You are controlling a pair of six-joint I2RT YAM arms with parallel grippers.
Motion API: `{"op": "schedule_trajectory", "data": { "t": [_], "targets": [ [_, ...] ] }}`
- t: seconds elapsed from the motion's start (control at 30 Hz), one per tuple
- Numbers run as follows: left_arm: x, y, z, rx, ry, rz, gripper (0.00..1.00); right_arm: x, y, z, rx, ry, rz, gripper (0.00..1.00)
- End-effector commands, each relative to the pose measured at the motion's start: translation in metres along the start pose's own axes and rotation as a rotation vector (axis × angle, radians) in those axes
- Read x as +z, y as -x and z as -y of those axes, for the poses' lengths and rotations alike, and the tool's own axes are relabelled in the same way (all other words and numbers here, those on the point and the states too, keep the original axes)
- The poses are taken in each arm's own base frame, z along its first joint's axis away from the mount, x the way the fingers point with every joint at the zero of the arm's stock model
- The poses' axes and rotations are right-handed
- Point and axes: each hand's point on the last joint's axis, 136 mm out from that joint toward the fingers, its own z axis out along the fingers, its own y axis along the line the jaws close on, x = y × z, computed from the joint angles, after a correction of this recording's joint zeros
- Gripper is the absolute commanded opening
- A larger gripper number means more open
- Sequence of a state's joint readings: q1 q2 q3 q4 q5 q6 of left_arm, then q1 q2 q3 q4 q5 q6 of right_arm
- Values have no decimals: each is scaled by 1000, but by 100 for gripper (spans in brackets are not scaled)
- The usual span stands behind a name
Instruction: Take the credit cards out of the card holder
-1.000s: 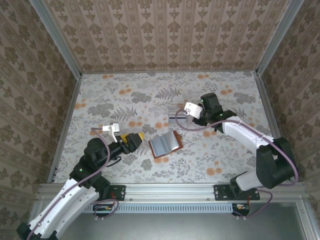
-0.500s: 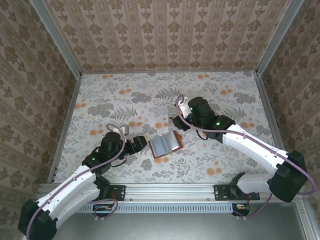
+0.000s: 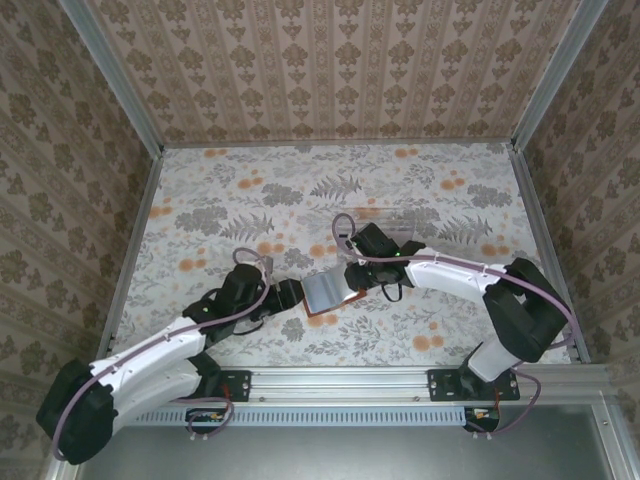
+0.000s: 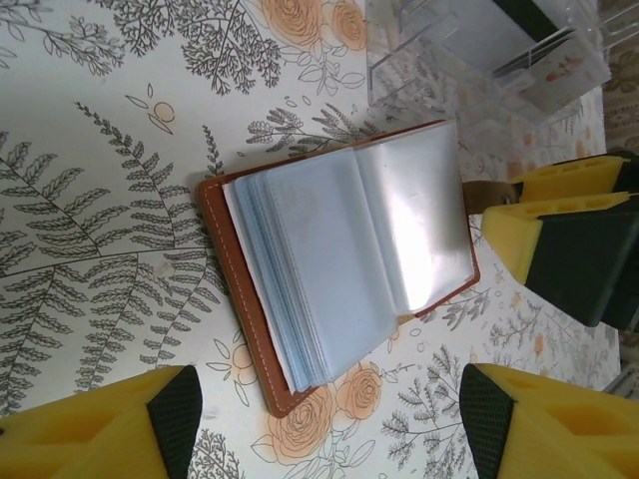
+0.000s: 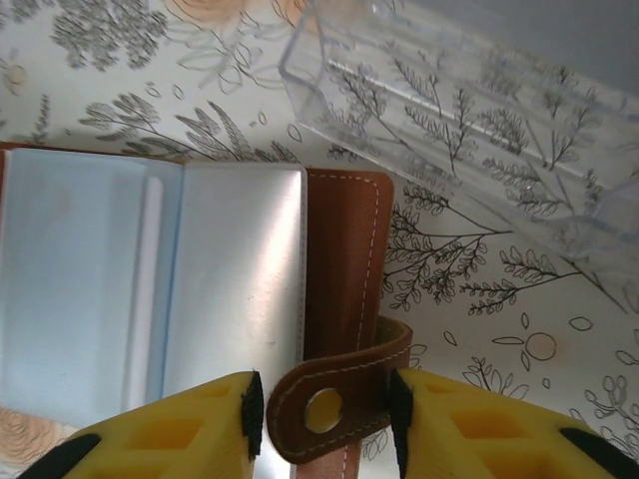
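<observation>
The card holder (image 3: 330,291) lies open on the flowered table: a brown cover with glossy grey-blue sleeves (image 4: 339,269). I cannot make out the credit cards in the sleeves. My left gripper (image 3: 290,296) hovers at the holder's left corner. It is open (image 4: 329,439), its pads wide apart with bare table between them. My right gripper (image 3: 352,278) is at the holder's right edge. It is closing (image 5: 324,409) on the brown snap strap (image 5: 344,394), which curls up between its yellow fingers (image 5: 469,429). That right gripper (image 4: 569,239) also appears in the left wrist view.
A clear plastic tray (image 3: 388,224) stands just behind the holder, close to the right arm (image 5: 469,130). Something with a dark edge stands inside it (image 4: 524,15). Patterned walls ring the table, and metal rails run along its sides.
Both arms have closed in on the holder. The left gripper slid right to its corner and narrowed its jaws. The right gripper came down from the tray to the strap.
</observation>
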State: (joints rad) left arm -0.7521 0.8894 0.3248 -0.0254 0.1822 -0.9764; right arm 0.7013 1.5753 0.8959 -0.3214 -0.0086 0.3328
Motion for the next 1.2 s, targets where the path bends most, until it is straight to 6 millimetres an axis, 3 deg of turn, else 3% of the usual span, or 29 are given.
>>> {"op": "schedule_trajectory", "data": {
  "t": [0.0, 0.37, 0.63, 1.17],
  "targets": [
    [2, 12, 20, 4, -41, 33, 70, 12, -17, 4, 61, -8, -47, 35],
    [17, 10, 22, 22, -32, 2, 57, 25, -42, -27, 108, 69, -79, 30],
    [27, 12, 19, 44, -3, -6, 51, 31, -41, -33, 109, 59, -94, 27],
    [50, 11, -2, 38, 67, -54, 48, 33, -43, -33, 108, 56, -108, 27]
  ]
}}
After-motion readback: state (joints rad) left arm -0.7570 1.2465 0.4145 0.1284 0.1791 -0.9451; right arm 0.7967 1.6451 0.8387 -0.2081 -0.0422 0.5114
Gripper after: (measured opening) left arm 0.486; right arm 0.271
